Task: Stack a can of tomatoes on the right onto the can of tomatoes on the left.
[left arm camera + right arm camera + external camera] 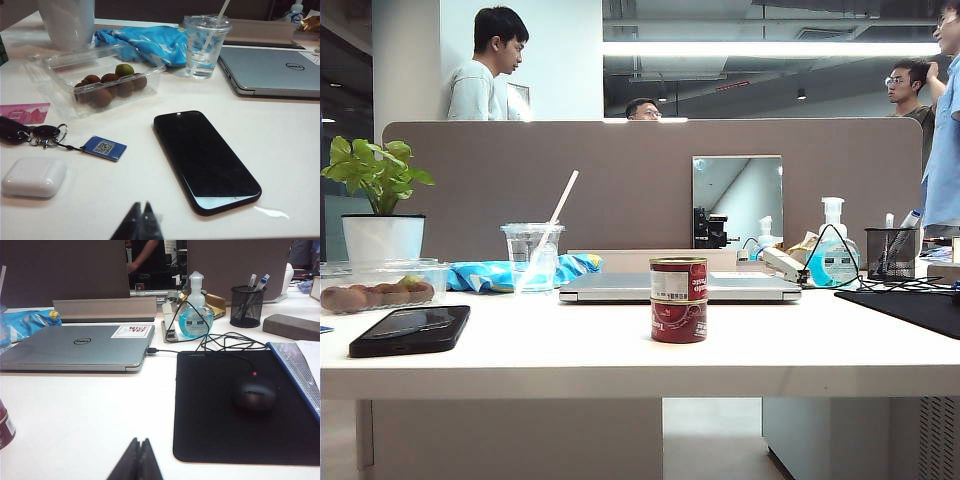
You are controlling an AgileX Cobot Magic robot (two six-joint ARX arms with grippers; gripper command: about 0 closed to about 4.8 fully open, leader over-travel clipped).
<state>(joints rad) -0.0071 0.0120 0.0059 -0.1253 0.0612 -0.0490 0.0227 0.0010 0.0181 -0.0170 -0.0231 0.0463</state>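
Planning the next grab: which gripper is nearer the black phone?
Left. The left gripper, fingers shut, hovers just short of the black phone. The right gripper, also shut, is over by the mouse pad, with no phone in its view.

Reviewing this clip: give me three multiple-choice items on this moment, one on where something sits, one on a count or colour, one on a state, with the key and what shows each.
1. Where does the black phone lie in the exterior view?
A. left of the stacked cans
B. on the laptop
C. on the mouse pad

2. How many tomato cans stand in the stack?
A. one
B. two
C. three

3. How are the left tool and right tool?
A. both open
B. both shut and empty
C. each shut on a can

Key: 1 A, the phone lies on the table left of the cans. 2 B, one red can sits on another. 3 B, in each wrist view the fingertips meet with nothing between them.
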